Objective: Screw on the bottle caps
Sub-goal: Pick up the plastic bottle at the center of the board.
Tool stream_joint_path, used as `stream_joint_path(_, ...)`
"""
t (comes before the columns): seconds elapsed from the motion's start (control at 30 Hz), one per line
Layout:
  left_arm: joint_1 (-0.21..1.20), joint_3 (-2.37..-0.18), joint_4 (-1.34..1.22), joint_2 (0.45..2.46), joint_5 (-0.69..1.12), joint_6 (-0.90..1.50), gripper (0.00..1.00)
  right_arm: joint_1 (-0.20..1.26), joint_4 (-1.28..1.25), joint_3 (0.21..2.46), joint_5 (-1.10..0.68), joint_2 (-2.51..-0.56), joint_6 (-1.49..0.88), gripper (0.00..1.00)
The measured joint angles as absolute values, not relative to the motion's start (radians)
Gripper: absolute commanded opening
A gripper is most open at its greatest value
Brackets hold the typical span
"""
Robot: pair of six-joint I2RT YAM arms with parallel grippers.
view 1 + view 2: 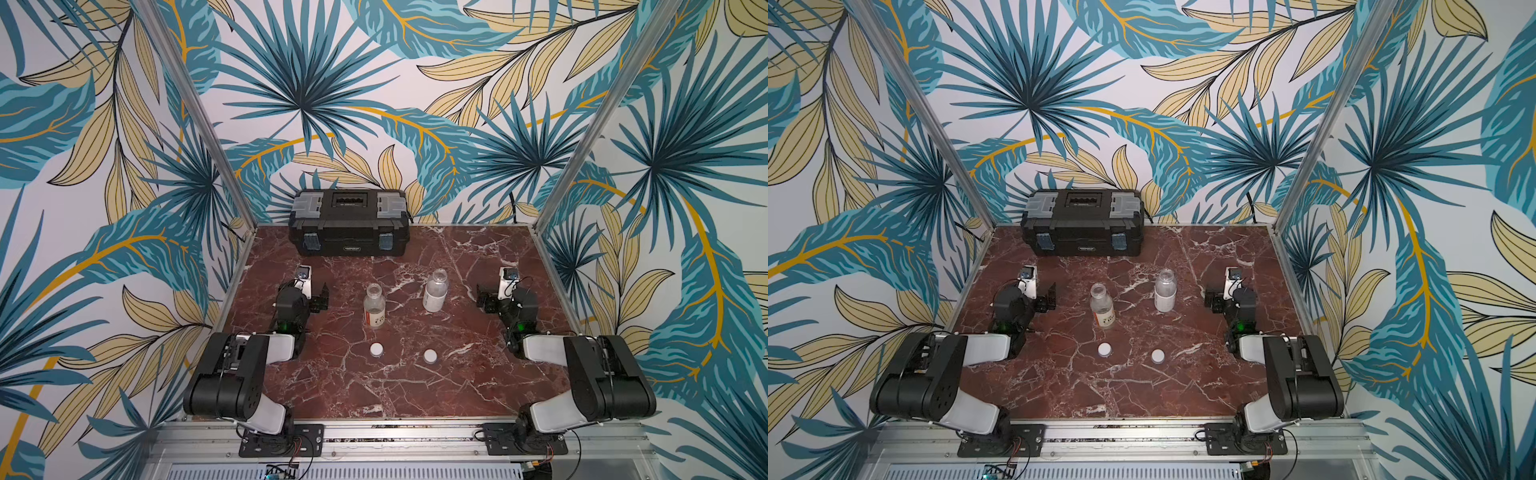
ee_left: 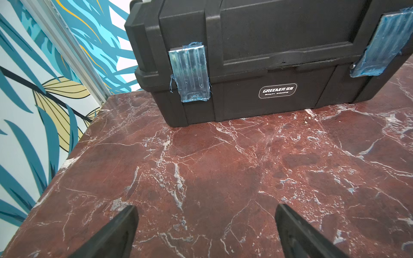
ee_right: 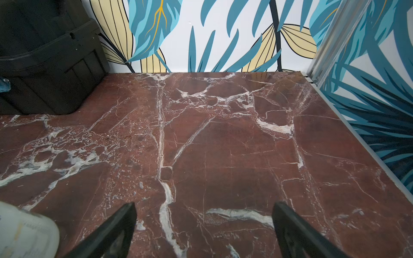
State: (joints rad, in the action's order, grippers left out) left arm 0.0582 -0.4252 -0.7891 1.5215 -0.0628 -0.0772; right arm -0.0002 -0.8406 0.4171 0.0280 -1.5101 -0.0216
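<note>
Clear bottles (image 1: 374,307) upright, mouths up, caps (image 1: 377,349) flat

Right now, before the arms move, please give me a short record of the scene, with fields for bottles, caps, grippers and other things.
bottles: red-marked bottle and white-label bottle, both upright, both uncapped, standing apart
caps: left-side cap and right-side cap, lying on the table, nearer the arm bases than the bottles
left gripper: open, empty, facing the toolbox
right gripper: open, empty, white-label bottle beside it
other: black toolbox at the far edge, lid down
task state: no cap on any bottle yet
</note>
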Motion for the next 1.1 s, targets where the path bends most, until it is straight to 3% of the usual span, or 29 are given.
stream_joint_path(0.73,0.058,-0.425,-0.789,1.522,-0.063,-0.076,1.00,0.000,-0.840,0.417,0.031,-1.510,-0.022,0.99)
stream_joint_path(0.9,0.059,-0.433,-0.710,1.491,-0.082,-0.068,1.00,0.000,-0.828,0.420,0.044,-1.505,-0.022,0.94)
stream_joint_path(1.1,0.096,-0.496,-0.520,1.280,-0.177,-0.062,1.00,0.004,-0.486,0.616,0.038,-1.365,-0.023,0.95)
